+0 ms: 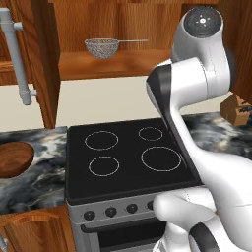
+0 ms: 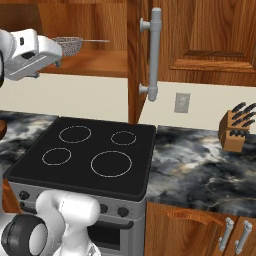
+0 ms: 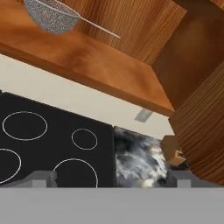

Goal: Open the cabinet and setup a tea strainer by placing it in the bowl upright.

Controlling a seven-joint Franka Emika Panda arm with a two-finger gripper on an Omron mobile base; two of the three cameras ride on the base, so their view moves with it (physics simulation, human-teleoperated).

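— With both cabinet point(image 1: 47, 64) doors swung wide, where's the tea strainer point(image 1: 102, 47)?
— On the shelf point(image 1: 113, 64), basket upright, handle lying level along the shelf, pointing right toward the arm.
— Gripper point(image 3: 112, 178)?
— Spread wide, empty. The bowl point(image 1: 15, 158) sits at the counter's point(image 1: 29, 182) left edge.

One tea strainer point(image 1: 102, 47) sits on the one shelf point(image 1: 110, 64) of the open cabinet point(image 2: 132, 60). Grey bar handles show, one on each swung-out door point(image 1: 20, 64) point(image 2: 153, 52) and more on the lower cabinets. One wooden bowl point(image 1: 14, 158) rests on the marble surface point(image 1: 29, 182). One black cooktop point(image 1: 125, 157) carries four ring burners, with four knobs point(image 1: 110, 212) visible on its front. One knife block point(image 2: 236, 131) and one wall outlet point(image 2: 182, 102) complete the count.
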